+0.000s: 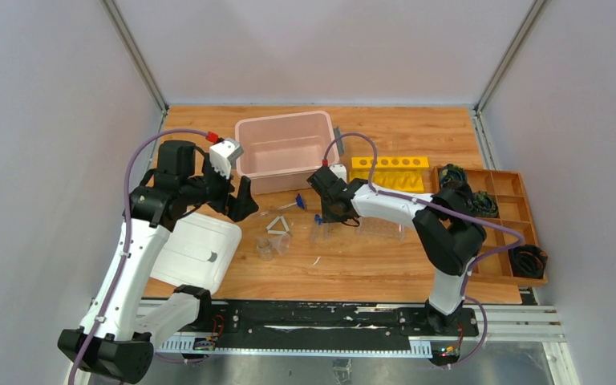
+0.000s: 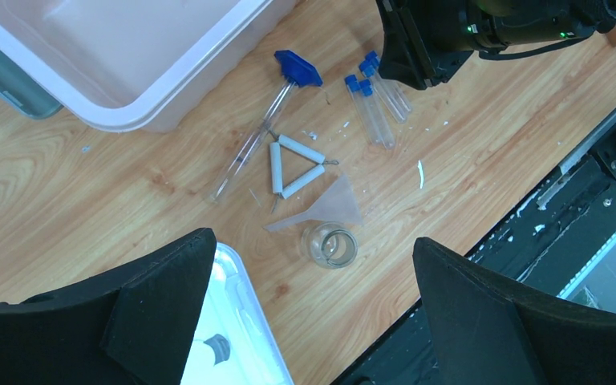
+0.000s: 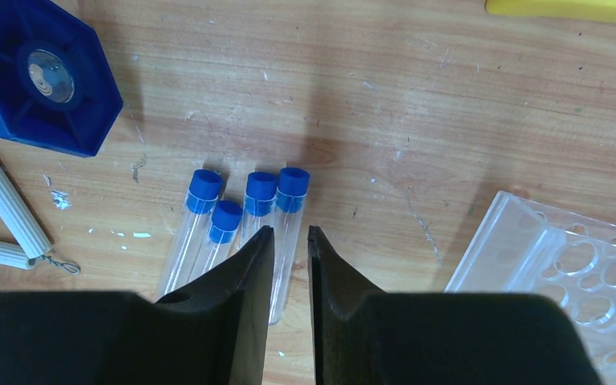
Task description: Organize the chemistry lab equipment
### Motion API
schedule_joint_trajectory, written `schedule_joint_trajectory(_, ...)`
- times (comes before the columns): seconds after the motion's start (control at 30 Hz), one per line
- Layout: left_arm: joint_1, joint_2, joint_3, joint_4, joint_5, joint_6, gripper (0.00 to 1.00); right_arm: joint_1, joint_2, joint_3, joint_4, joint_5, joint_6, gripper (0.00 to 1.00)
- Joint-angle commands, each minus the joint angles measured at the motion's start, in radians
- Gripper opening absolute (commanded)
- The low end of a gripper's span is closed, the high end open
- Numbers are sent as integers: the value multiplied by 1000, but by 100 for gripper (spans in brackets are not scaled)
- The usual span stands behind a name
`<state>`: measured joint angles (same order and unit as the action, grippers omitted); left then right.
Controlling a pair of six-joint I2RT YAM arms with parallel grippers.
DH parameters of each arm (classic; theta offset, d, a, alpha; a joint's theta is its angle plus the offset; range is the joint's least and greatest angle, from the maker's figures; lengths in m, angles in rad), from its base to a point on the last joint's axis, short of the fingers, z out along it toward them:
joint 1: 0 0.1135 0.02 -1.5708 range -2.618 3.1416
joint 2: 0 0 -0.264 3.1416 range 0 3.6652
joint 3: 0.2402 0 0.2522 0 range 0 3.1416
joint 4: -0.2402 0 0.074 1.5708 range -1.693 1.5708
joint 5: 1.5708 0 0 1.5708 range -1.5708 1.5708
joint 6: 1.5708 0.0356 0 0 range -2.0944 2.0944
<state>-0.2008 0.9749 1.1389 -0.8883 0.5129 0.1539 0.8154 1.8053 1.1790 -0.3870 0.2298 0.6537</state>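
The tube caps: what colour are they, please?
Blue; tube caps show best from right wrist.

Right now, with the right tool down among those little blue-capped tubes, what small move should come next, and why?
Probably close the right tool gently on the rightmost blue-capped tube. Its fingers flank that tube with only a narrow gap, and I cannot tell whether they pinch it yet. The clear rack lies just to the right.
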Motion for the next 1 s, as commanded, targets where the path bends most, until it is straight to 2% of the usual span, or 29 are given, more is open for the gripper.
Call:
schedule_joint_trajectory(0.0,-6,-17,4,8,15,15,100,-3,21,-10,-20,33,18,26)
schedule_joint_trajectory(0.33,-6,-18,15,8,24,13,100,-8,55,-32,-11,23,35,32)
schedule_joint_trajectory(0.43,-6,-17,20,8,28,10,100,-9,24,-59,4,25,47,21)
schedule_joint_trajectory(0.57,-6,-17,23,8,49,2,100,-6,-54,-107,29,25,63,0)
schedule_joint_trajectory(0.8,-6,-20,29,8,108,-7,100,28,-288,-161,42,20,90,0)
schedule_joint_trajectory(0.97,-6,-34,13,13,177,1,100,102,-449,-154,133,14,110,0)
